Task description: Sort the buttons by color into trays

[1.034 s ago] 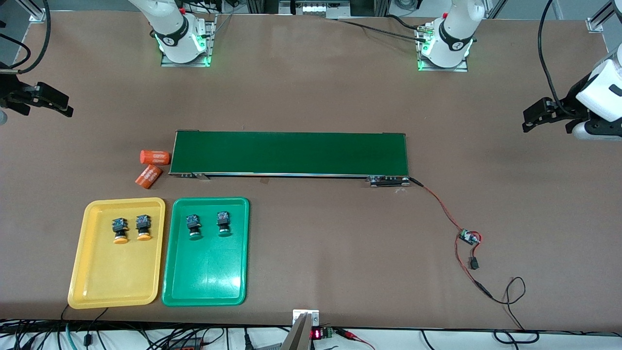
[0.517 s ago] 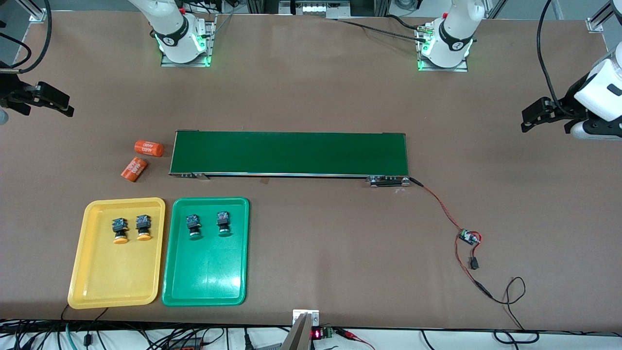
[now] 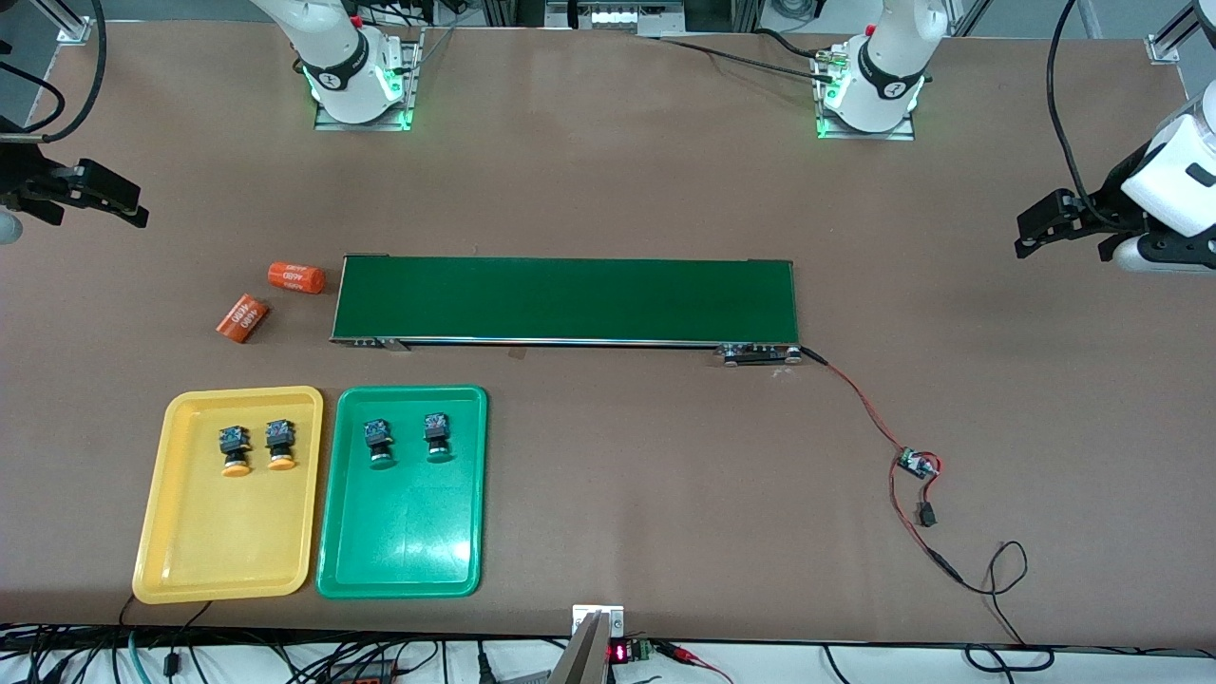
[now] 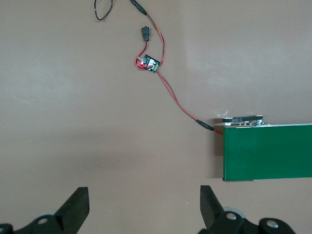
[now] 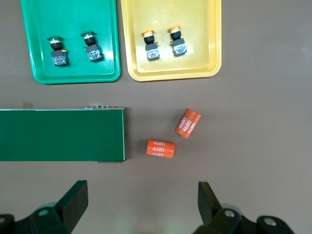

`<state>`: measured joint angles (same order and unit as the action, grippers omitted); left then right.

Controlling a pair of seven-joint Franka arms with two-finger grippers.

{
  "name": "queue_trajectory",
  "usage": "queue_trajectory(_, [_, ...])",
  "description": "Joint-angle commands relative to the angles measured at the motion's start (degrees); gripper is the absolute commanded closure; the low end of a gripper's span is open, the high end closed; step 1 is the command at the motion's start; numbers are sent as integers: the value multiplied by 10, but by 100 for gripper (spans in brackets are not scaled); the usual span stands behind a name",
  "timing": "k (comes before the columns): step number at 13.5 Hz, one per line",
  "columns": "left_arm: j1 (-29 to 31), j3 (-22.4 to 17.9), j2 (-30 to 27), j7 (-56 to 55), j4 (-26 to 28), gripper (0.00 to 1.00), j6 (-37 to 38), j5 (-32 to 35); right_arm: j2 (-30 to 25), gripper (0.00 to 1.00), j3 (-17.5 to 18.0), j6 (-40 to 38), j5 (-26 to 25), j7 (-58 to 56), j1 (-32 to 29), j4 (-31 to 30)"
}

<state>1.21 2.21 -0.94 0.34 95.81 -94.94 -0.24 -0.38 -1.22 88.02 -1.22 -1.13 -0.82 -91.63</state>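
The table carries a long green belt between the two waiting arms. Near the right gripper, spread wide and empty, lie the yellow tray and green tray, narrowly apart. Two orange-capped buttons sit in the yellow one, two green-capped buttons in the green. The left gripper hangs splayed, empty, over bare table by the belt's end.

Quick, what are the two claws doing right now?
Left tool: open, holding nothing, over bare table.
Right tool: open, holding nothing, over bare table.
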Motion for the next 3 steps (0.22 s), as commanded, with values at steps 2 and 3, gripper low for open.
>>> queue_trajectory(2, [3,1,-6,7,0,0,4,-12,-14,0,-1,-9,-3,0,1,-11])
queue_trajectory(3, [3,1,-7,7,0,0,4,-12,-14,0,-1,-9,-3,0,1,-11])
